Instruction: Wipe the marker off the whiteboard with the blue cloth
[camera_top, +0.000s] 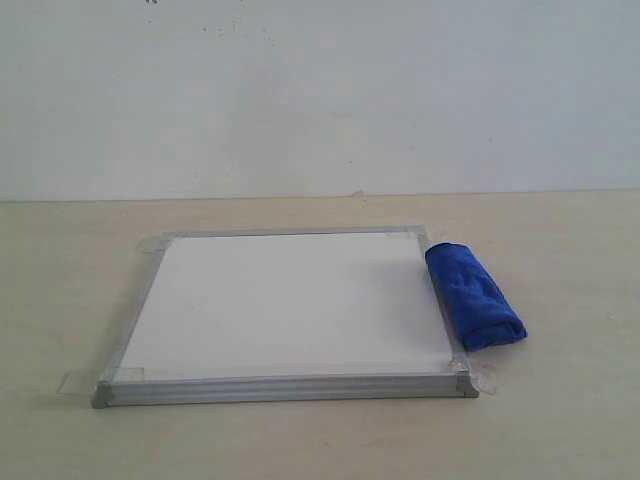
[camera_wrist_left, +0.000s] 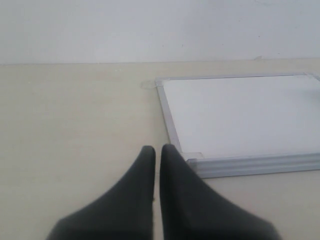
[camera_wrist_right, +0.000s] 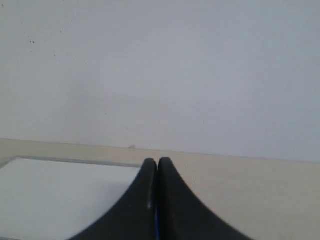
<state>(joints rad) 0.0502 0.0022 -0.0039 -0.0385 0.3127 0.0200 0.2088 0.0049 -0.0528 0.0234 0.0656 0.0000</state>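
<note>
Reading whiteboard (camera_top: 290, 300) as clean (no marker visible), blue cloth (camera_top: 475, 296) beside it; left gripper (camera_wrist_left: 157, 150), right gripper (camera_wrist_right: 157, 162) pressed together; we judge wiping done, just park arms

All three views are lit evenly by soft, diffuse light and look slightly washed out. Only faint shadows are cast on the counter (camera_top: 560, 420) along the near frame of the whiteboard (camera_top: 290, 300) and beside the blue cloth (camera_top: 475, 295). The left pincer (camera_wrist_left: 157, 150) and the right pincer (camera_wrist_right: 157, 161) are rendered as dark, softly blurred shapes close to the lens.
</note>
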